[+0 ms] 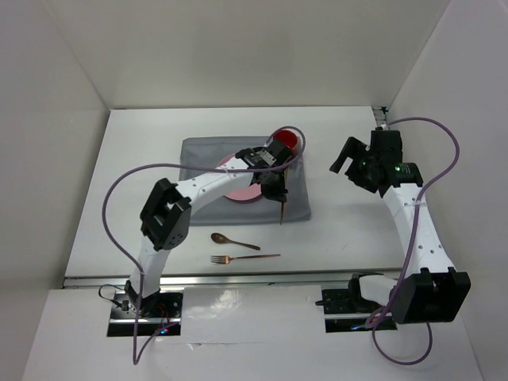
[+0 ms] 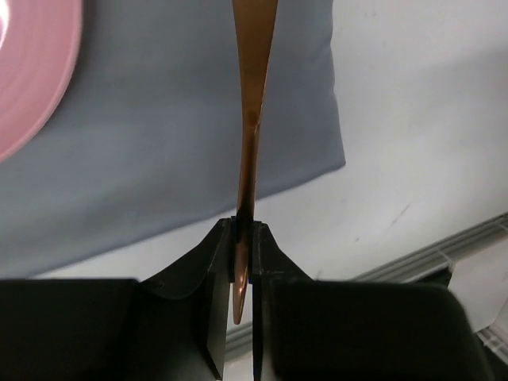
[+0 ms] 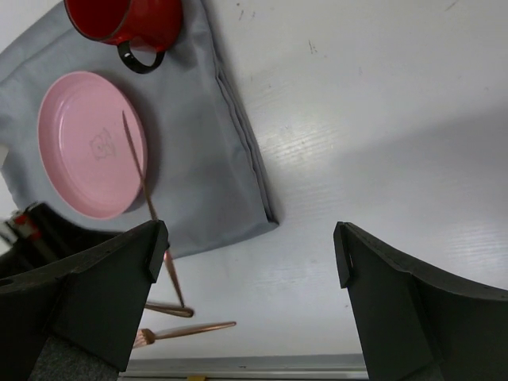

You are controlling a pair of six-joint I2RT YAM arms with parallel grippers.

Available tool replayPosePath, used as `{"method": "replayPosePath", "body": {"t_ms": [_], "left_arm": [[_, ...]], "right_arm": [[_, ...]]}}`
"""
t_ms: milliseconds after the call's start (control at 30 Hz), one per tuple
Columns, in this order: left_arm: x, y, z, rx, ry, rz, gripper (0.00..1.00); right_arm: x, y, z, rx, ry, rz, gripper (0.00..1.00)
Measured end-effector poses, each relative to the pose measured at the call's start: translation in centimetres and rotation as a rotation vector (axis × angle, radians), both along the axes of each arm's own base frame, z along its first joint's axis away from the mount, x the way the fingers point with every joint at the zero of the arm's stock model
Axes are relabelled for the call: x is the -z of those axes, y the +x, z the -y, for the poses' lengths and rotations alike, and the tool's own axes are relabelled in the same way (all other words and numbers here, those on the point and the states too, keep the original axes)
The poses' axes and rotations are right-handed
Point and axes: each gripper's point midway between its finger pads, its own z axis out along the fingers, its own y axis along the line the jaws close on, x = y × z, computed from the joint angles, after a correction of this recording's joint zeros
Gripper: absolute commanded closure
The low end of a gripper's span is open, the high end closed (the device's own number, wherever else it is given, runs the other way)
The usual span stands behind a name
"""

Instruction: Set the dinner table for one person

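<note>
The white dinner table (image 1: 357, 230) carries a grey mat (image 1: 206, 159) with a pink plate (image 1: 242, 193) and a red mug (image 1: 286, 140) on it. My left gripper (image 1: 278, 194) hovers over the mat's right part, just right of the plate. It is shut on a thin copper utensil (image 1: 282, 210) that looks like a knife, seen edge-on in the left wrist view (image 2: 254, 95). The utensil points toward the mat's near edge. My right gripper (image 1: 345, 159) is open and empty above bare table right of the mat; its jaws stand wide apart in the right wrist view (image 3: 250, 246).
A copper spoon (image 1: 234, 240) and a copper fork (image 1: 244, 258) lie on the table in front of the mat, near the front edge. The right wrist view also shows the plate (image 3: 91, 155), mug (image 3: 131, 20) and fork (image 3: 186, 331). White walls enclose the table.
</note>
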Motion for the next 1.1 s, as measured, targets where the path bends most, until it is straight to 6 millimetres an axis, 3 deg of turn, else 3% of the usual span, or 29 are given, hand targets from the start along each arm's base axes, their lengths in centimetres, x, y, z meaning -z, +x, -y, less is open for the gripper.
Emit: {"method": "replayPosePath", "body": {"t_ms": [267, 500, 900, 1100], "left_arm": [[4.4, 2.0, 2.3, -0.026, 0.03, -0.056, 1.0], [6.1, 3.1, 3.6, -0.051, 0.028, -0.072, 1.0], [8.5, 3.1, 2.3, -0.113, 0.065, -0.119, 1.0], [8.5, 3.9, 1.9, -0.122, 0.041, -0.136, 1.0]], "right_arm": [[0.7, -1.2, 0.1, -0.008, -0.012, -0.053, 0.01], [0.4, -2.4, 0.1, -0.014, -0.017, -0.06, 0.01], [0.3, -3.5, 0.1, -0.017, -0.013, -0.075, 0.01], [0.4, -3.7, 0.0, -0.021, -0.009, -0.079, 0.01]]}}
